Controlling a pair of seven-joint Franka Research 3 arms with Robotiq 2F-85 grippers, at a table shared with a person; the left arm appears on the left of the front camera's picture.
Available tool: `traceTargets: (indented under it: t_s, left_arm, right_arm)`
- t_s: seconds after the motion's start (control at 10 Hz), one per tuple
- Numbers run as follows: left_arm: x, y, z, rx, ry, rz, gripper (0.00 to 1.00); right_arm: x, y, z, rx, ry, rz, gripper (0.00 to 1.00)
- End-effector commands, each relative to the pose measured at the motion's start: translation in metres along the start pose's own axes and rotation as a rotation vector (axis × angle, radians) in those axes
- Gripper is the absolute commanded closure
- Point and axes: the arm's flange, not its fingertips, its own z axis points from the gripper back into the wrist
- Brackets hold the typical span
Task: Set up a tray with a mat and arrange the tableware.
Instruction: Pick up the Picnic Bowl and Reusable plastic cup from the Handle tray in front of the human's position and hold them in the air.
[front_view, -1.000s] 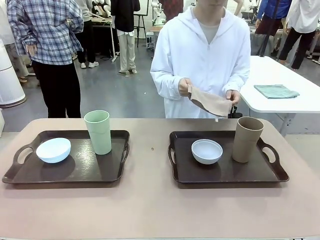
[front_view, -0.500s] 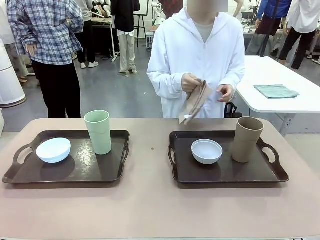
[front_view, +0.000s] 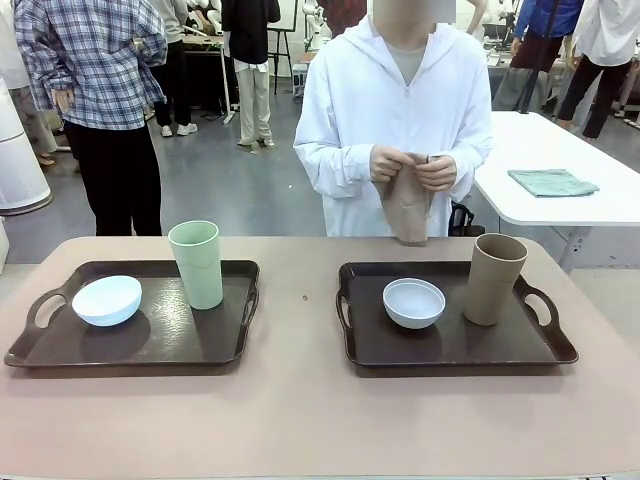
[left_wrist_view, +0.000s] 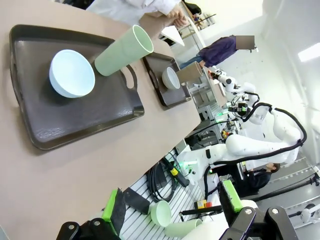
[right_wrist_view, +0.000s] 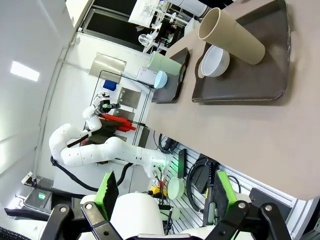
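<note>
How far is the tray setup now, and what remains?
Done: the left tray holds the pale blue bowl and green tumbler, the right tray the white bowl and brown tumbler. In hand: the person holds the mat. Left: laying the mat; left gripper, right gripper open.

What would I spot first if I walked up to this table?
Two dark brown plastic trays sit side by side on the table. The left one holds a pale blue round bowl and a tall light green tumbler; the right one a bluish white round bowl and a tall tan brown tumbler. Across the table, a person in a white hooded jacket holds a tan cloth mat in both hands.
</note>
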Motion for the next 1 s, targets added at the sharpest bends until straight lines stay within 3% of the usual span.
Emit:
traceTargets:
  t_s: [0.0, 0.1, 0.2, 0.5, 0.7, 0.9]
  left_arm:
    - [0.000, 0.000, 0.000, -0.002, -0.002, -0.008, 0.00]
    - [0.000, 0.000, 0.000, 0.000, 0.000, 0.000, 0.00]
    - [0.007, -0.017, -0.011, 0.038, 0.021, -0.024, 0.00]
    - [0.006, -0.085, -0.092, 0.209, 0.215, -0.121, 0.00]
    - [-0.010, -0.119, -0.163, 0.288, 0.312, -0.158, 0.00]
    - [-0.036, -0.158, -0.238, 0.383, 0.405, -0.201, 0.00]
  right_arm:
    - [0.000, 0.000, 0.000, 0.000, 0.000, 0.000, 0.00]
    - [0.008, 0.002, -0.001, 0.046, 0.009, 0.082, 0.00]
    - [0.017, 0.005, -0.008, -0.026, -0.017, 0.157, 0.00]
    - [0.039, 0.019, -0.057, -0.137, 0.070, 0.438, 0.00]
    - [0.049, 0.017, -0.090, -0.213, 0.177, 0.645, 0.00]
    - [0.057, 0.018, -0.123, -0.251, 0.368, 0.811, 0.00]
